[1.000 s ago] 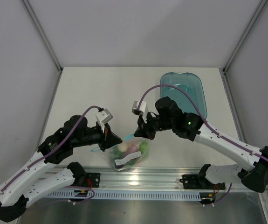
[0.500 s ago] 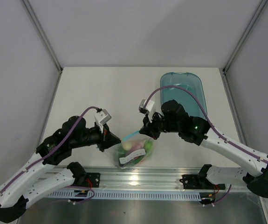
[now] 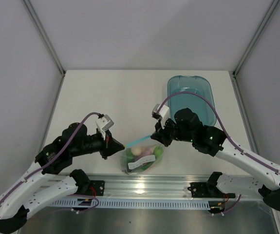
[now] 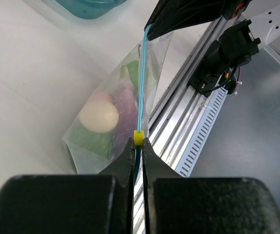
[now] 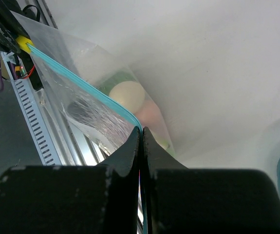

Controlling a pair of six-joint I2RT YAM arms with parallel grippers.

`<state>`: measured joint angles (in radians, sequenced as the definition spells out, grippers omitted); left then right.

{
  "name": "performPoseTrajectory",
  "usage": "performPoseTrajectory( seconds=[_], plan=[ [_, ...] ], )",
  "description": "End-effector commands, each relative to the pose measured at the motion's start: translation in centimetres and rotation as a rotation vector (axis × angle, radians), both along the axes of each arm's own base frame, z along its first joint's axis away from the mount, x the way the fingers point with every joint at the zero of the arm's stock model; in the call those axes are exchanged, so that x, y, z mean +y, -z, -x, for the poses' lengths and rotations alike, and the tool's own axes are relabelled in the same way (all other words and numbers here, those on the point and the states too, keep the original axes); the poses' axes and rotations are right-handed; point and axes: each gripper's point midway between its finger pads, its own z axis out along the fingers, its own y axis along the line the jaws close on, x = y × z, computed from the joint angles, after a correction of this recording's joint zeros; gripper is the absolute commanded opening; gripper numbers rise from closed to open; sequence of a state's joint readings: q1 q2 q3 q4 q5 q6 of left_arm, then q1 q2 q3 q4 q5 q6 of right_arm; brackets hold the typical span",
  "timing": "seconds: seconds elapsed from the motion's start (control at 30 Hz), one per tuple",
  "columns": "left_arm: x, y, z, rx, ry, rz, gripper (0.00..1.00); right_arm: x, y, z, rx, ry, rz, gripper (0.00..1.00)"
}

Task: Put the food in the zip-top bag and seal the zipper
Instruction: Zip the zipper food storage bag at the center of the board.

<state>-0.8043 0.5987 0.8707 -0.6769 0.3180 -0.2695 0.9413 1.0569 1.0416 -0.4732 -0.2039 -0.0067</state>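
Zip-top bag (image 3: 142, 157) held by both ends of its zipper (image 4: 141, 83)

The bag is in the lower middle of the top view, with the food (image 4: 99, 116) inside. The left hand (image 4: 138, 144) is pinching the zipper by a small yellow slider (image 4: 138, 138). The right hand (image 5: 140, 131) is pinching the other end.

Overhead; two close wrist views, shared zipper (image 4: 141, 83)

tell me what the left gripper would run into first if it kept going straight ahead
The yellow slider on the zipper, right at the tips of the left gripper; pushing on along the zipper, it would probably reach the right gripper pinching the far end.
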Motion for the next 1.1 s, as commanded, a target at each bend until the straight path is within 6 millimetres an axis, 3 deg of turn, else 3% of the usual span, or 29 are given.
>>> performPoseTrajectory(
  seconds=[0.0,1.07],
  plan=[
    [0.7,-1.1,0.4,-0.025,-0.006,0.010,0.01,-2.0,0.1,-1.5,-0.035,0.110,0.028,0.00],
    [3.6,-0.9,0.9,-0.045,-0.096,-0.021,0.01,-2.9,1.0,-2.0,-0.032,0.149,0.057,0.00]
  ],
)
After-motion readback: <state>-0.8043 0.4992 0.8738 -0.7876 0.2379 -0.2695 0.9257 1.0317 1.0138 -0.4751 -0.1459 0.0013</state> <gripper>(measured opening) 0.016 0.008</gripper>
